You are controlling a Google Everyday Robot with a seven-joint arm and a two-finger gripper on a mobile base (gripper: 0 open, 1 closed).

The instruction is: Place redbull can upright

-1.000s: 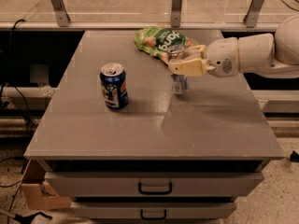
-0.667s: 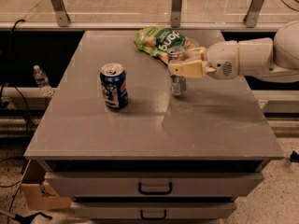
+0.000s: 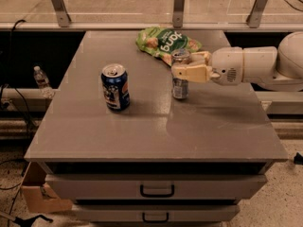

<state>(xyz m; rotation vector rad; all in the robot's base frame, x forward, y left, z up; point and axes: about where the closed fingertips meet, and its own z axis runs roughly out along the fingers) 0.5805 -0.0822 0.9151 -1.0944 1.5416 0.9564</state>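
Observation:
The redbull can (image 3: pixel 180 85) is slim and silver. It stands upright on the grey table (image 3: pixel 156 126), right of the middle. My gripper (image 3: pixel 185 65) reaches in from the right at the can's upper half. One cream finger lies across the can's front and the other sits behind it, so the jaws are closed on the can. The can's base appears to rest on the table top.
A wider dark-blue can (image 3: pixel 115 86) stands upright to the left of the redbull can. A green snack bag (image 3: pixel 165 42) lies at the back, just behind the gripper. My white arm (image 3: pixel 255 65) spans the right side. A water bottle (image 3: pixel 41 81) sits off the table's left.
The gripper and the redbull can stay almost in the same place, with the can upright. The blue can and the snack bag have not moved.

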